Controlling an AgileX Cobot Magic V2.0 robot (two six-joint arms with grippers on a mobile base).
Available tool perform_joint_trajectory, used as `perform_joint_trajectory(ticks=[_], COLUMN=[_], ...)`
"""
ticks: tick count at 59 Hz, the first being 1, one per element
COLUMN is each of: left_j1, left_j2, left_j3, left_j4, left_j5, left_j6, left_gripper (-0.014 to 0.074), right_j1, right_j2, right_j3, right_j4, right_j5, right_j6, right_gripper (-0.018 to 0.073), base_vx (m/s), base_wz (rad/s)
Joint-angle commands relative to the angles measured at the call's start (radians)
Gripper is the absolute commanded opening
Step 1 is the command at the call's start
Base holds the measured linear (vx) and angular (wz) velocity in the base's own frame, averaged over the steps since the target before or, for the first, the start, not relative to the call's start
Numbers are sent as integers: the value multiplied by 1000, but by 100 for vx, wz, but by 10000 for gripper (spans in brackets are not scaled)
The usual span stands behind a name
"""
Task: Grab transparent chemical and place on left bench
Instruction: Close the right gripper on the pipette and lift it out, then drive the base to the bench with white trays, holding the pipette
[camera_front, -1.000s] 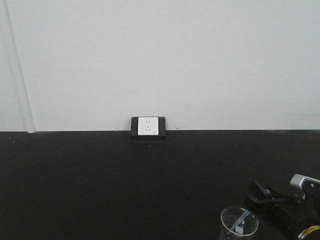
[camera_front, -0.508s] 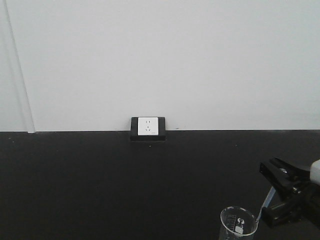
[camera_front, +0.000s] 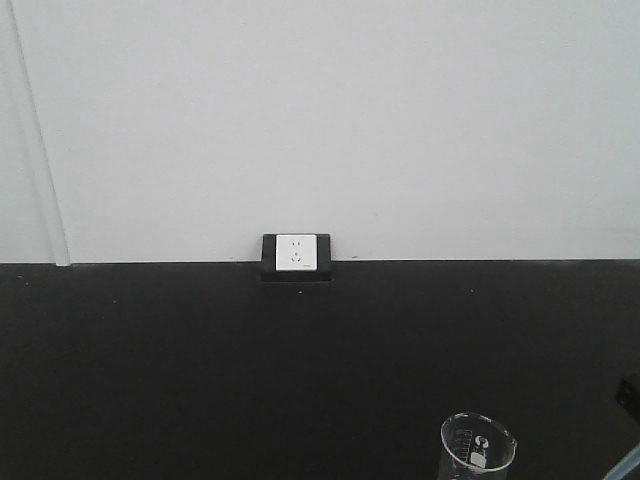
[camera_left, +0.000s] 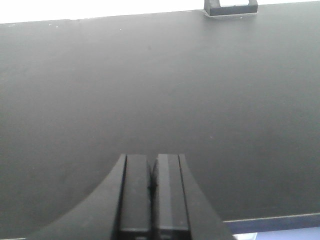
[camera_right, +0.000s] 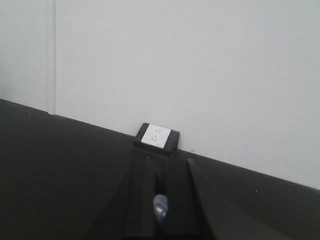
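Note:
My right gripper (camera_right: 160, 167) is shut on the transparent chemical, a clear, faintly bluish pipette whose rounded bulb (camera_right: 160, 207) shows between the fingers. In the front view only a sliver of this gripper (camera_front: 631, 390) and a bluish bit of the pipette (camera_front: 626, 466) show at the right edge. My left gripper (camera_left: 152, 159) is shut and empty, low over the black counter (camera_left: 150, 90). The left bench is out of view.
A clear glass beaker (camera_front: 478, 450) stands at the bottom right of the front view with nothing visible inside. A white wall socket (camera_front: 296, 254) sits where the black counter (camera_front: 200, 370) meets the white wall; it also shows in the right wrist view (camera_right: 157, 136). The counter's front edge (camera_left: 270, 220) is near the left gripper.
The right gripper has lifted the clear pipette out of the beaker and moved right, almost leaving the front view. The beaker stays put.

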Motion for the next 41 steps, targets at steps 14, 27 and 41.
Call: perform_joint_trajectory(ticks=[14,27,41], left_j1=[-2,-2,-2], left_j2=[-19,-19,-19], left_j3=[16,16,16], left_j4=[-1,-1,-1], left_j5=[-78,-78,-78], left_j6=[-8,-8,-8], left_gripper=[-3,-3,-3], right_j1=[1,1,1], right_j2=[-119,-124,-124], right_j3=[-28,-28,-28], right_j4=[-67,-67,-67], right_j5=[-26,-26,-26], right_j6=[96,96,97], right_gripper=[-4,-4,-4], base_vx=[0,0,0], base_wz=[0,0,0])
